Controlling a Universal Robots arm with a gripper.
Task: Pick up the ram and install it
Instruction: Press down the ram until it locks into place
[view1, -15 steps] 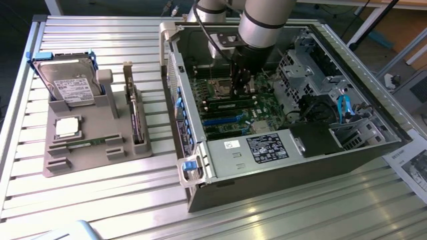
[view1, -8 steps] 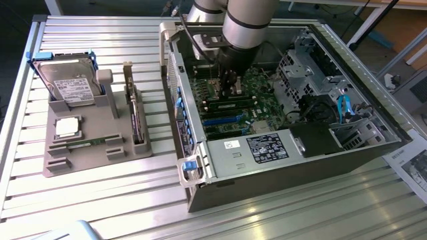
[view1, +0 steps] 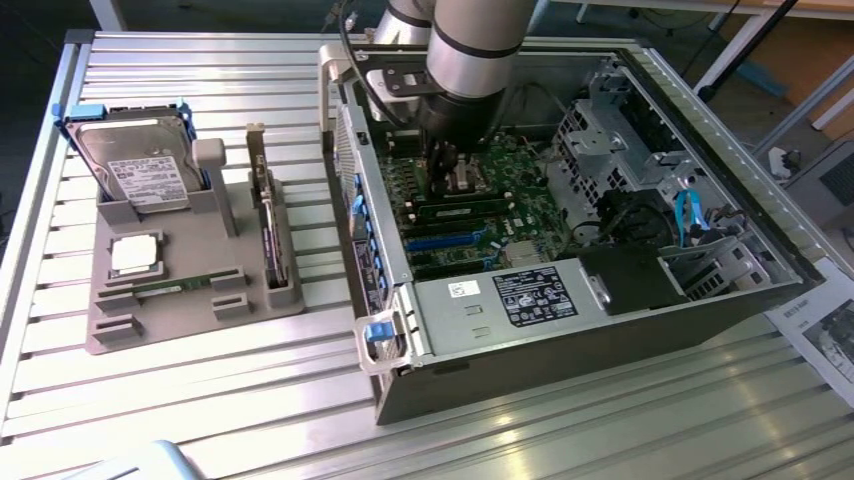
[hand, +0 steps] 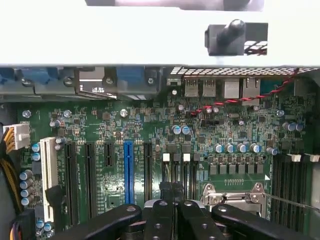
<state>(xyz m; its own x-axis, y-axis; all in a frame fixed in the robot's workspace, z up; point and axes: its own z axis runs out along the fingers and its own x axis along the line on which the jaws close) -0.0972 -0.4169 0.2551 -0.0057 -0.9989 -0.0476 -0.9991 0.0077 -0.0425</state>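
A ram (view1: 170, 285), a thin green stick, lies in the second groove from the front of the grey holder (view1: 200, 235) on the exterior view's left. My gripper (view1: 451, 172) is far from it, down inside the open computer case (view1: 534, 300) just above the motherboard (hand: 150, 125). In the wrist view the gripper (hand: 172, 194) is shut, its black fingers (hand: 164, 210) pressed together with nothing visible between them. The dark memory slots (hand: 290, 175) lie on both sides of the processor socket (hand: 235, 197), the nearer ones right at the fingers. Whether a stick sits in those slots I cannot tell.
The holder also carries a hard drive (view1: 134, 165), a square silver processor chip (view1: 134, 255) and a dark expansion card (view1: 271, 240) standing on edge. Inside the case are a blue card slot (hand: 128, 170), a drive cage (view1: 607, 140), cables and the power supply (view1: 527, 295).
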